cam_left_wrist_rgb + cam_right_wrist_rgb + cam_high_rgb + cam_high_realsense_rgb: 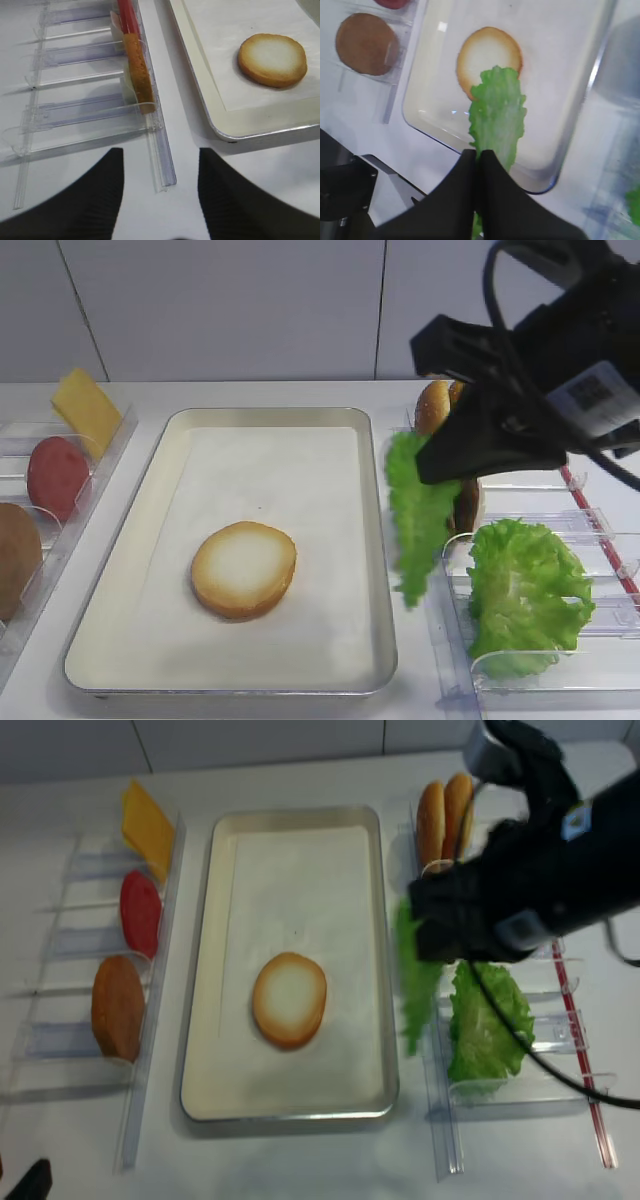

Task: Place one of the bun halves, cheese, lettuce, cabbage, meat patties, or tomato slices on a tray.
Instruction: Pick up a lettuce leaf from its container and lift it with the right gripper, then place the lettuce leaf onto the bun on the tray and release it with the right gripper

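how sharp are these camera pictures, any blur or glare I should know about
Exterior high: right gripper looms dark and soft. Realsense view: the hanging lettuce is smeared by motion. Right wrist: sharp lettuce, tray rim glints, racks hazy. Left wrist: crisp bun half, left gripper fingers dark and blurred.

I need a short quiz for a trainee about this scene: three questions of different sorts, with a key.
1. True or false: the right gripper is shut on the lettuce.
2. What lies on the tray now?
A. a bun half
B. a tomato slice
C. cheese
3. Fill in the missing word: the left gripper is ____ and holds nothing.

Key
1. True. The jaws pinch one end of the leaf and the rest hangs free, beside the tray's right rim.
2. A. The bun half lies cut face up on the paper liner.
3. Open. Its fingers stand apart above the bare table, near the clear rack.
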